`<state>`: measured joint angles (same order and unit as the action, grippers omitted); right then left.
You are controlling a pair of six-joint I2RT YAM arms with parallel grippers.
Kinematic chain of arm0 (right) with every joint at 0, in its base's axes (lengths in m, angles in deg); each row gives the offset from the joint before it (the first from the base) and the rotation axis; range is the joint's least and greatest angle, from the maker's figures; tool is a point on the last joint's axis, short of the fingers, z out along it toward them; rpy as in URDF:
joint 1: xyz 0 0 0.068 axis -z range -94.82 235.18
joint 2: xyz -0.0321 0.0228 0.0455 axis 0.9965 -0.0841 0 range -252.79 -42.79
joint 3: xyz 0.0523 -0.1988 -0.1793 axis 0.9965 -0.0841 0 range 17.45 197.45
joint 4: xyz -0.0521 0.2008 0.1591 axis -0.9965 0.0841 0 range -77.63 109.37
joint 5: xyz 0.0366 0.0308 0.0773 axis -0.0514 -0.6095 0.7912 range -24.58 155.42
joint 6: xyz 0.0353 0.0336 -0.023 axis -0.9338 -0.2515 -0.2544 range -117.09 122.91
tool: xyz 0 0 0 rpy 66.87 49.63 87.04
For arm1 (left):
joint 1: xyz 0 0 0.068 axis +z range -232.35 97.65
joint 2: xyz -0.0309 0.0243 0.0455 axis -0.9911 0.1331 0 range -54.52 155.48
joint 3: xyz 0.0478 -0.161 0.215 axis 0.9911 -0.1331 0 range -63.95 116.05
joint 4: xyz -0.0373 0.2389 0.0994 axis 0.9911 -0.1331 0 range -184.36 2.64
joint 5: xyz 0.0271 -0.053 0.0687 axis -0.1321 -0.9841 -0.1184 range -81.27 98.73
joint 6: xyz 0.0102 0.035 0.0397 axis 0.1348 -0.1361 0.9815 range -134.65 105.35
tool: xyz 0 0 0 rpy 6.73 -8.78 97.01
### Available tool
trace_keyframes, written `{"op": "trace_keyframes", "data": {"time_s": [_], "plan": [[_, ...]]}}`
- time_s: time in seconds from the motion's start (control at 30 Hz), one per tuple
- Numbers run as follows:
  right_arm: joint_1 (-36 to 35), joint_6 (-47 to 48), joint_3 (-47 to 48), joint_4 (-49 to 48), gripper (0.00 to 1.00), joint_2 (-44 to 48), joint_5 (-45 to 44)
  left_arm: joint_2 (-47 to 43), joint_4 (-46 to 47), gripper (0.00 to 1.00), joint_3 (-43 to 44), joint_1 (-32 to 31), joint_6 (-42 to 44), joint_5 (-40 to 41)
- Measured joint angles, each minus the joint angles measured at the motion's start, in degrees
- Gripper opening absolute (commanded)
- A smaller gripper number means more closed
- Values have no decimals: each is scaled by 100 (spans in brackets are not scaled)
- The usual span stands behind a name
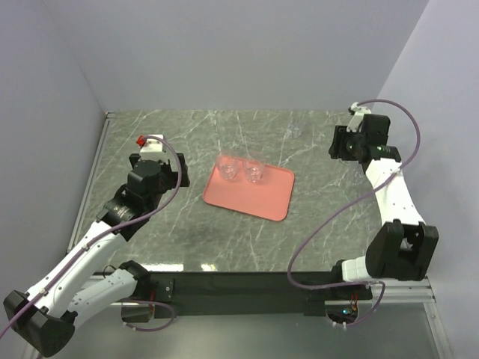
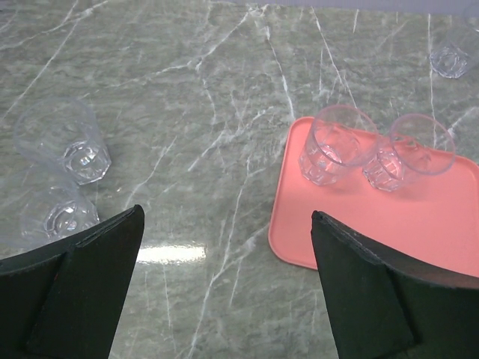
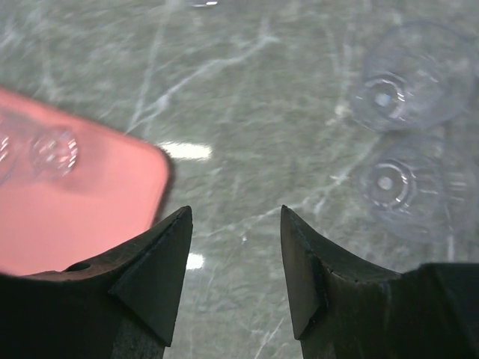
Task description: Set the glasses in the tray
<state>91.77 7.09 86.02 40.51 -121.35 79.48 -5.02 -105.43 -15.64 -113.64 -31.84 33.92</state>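
Left wrist, left tool (image 2: 226, 213) spread wide, empty, right tool (image 3: 236, 211) half-spread, empty

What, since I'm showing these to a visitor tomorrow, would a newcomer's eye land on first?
The salmon-pink tray stands out mid-way across the grey marble table, with two clear glasses near its far edge. Flanking it, the left claw and right claw both hang open and empty, while more near-invisible glasses sit on the bare table by each.

Place: looking like a robotics lab cell.
Walls: plain pale panels (image 1: 247, 52) closing in the upper frame.
Bench: marble-patterned table (image 1: 224, 239) carrying a black mounting rail (image 1: 247, 288) at bottom centre.
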Motion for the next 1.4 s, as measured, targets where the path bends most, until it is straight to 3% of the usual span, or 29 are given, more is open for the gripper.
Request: {"op": "trace_keyframes", "data": {"time_s": [0.33,1.07,1.13,1.27,1.4], "plan": [[765,-457,398,33,50,-1075,-787,-83,35,99,-15,4,55,59],[802,-90,914,363,39,-2328,-1156,-92,107,99,-20,4,61,-15],[804,-63,914,389,36,-2371,-1174,-92,107,99,-20,4,61,-31],[809,0,918,409,13,-2444,-1191,-92,105,99,-20,4,63,-35],[809,57,935,415,2,-2457,-1217,-92,107,99,-22,4,61,-37]]}}
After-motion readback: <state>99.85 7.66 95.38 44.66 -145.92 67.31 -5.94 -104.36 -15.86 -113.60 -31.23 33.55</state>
